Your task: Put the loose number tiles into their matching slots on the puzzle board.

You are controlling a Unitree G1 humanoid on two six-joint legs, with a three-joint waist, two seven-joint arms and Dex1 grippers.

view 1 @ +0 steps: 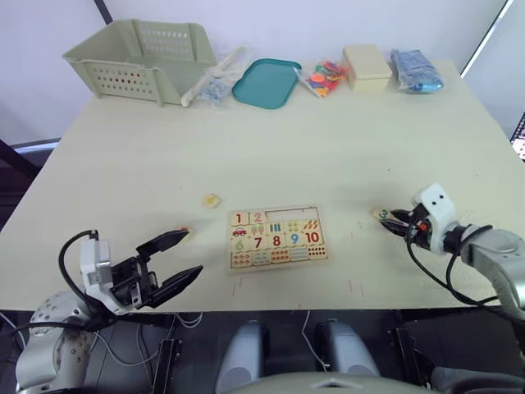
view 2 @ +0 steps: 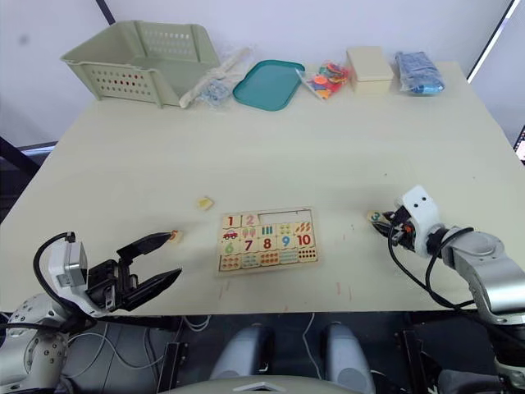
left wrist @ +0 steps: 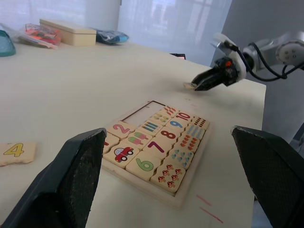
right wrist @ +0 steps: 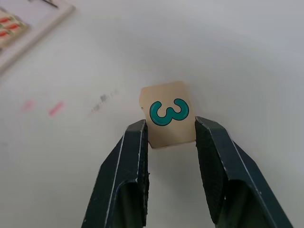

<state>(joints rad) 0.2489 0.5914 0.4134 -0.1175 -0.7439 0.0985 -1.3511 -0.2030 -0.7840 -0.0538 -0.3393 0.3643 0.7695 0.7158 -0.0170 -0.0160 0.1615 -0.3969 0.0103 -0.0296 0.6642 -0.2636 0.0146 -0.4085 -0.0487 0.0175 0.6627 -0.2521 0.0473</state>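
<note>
the left gripper (view 1: 182, 256), two black fingers on a white wrist block, hangs over the near left part of the pale table (view 1: 328, 156) with its fingers spread wide and nothing between them. just past its upper fingertip sits a small square pale-wood tile printed in red-orange, lying flat on the table. further out from that gripper, a second small pale-wood tile (view 1: 212, 199), printed with a yellow 4, lies by itself.

to the right of the left gripper, and well apart from it, is the flat rectangular pale-wood puzzle board with a raised rim (view 1: 276, 238). the 1 and 2 sit in the top row, with an open slot next to them, and 6 to 10 fill the third row.

right of the board, the right gripper (right wrist: 170, 134) is down at the table with a small square pale-wood tile printed with a teal 3 (right wrist: 168, 114) sitting between its two black fingertips. the fingers are closed on either side of the tile's near edge, holding it. the tile is just off the table, near the board's right side but clear of it.
</note>
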